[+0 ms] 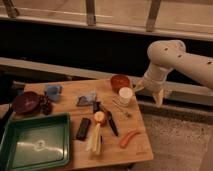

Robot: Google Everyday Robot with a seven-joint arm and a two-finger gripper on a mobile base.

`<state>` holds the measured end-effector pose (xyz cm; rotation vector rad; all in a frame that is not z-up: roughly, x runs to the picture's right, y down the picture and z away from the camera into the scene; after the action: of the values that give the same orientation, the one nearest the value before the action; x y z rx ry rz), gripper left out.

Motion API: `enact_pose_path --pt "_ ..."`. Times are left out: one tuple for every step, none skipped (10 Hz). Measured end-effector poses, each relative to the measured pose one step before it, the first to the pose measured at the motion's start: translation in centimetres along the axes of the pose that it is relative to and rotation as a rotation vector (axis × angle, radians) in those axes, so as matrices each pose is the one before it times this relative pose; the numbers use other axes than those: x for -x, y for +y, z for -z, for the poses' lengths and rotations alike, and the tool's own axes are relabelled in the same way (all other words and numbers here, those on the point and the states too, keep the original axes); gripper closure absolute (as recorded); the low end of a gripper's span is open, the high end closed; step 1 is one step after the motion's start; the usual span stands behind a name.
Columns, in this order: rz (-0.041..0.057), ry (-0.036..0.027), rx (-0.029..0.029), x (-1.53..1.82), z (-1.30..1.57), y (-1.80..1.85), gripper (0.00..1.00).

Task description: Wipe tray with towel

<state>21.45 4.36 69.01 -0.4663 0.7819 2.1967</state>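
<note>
The dark-green tray (pixel 36 145) lies at the front left corner of the wooden table (pixel 65 89), with a pale smear on its glossy bottom. A crumpled grey-blue towel (pixel 86 98) lies near the middle of the table, behind and to the right of the tray. My gripper (pixel 159 98) hangs off the white arm (pixel 172 57) beyond the table's right edge, pointing down, next to a white cup (pixel 125 95). It is far from both the towel and the tray and holds nothing that I can see.
A red-brown bowl (pixel 120 81) sits at the back right. A blue item (pixel 52 91), a dark bowl (pixel 26 101) and grapes (pixel 46 106) sit at the left. A black block (pixel 83 128), an orange ball (pixel 100 118), a yellow item (pixel 95 140), a dark-handled tool (pixel 111 123) and an orange-red piece (pixel 129 137) crowd the front.
</note>
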Motion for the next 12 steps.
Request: enact_pose_path --pt "0.00005 0.00001 0.00001 0.001 -0.002 0.002 0.20" --pt "-0.00002 0.00001 -0.00002 0.000 0.000 0.000 0.20" --pt "0.00001 -0.00001 0.00003 -0.002 0.002 0.001 0.20" --pt "-0.00003 -0.00003 0.00006 0.001 0.002 0.002 0.20" --pt "0.00555 -0.00645 0.00003 -0.064 0.052 0.040 0.20" --pt "0.01958 -0.00643 0.00597 -0.298 0.003 0.203 0.20" --pt "0.03140 -0.00675 0.00203 -0.348 -0.038 0.339 0.20" --pt "0.05148 -0.00258 0.00456 -0.922 -0.244 1.474 0.20" --pt "0.04486 -0.00020 0.00505 -0.908 -0.219 1.805 0.20" --pt "0.03654 0.00191 0.00203 -0.763 -0.263 1.704 0.20" --pt "0.05068 0.00328 0.00407 -1.101 -0.363 2.599 0.20" --pt "0.05282 0.00655 0.00258 -1.192 -0.489 2.922 0.20"
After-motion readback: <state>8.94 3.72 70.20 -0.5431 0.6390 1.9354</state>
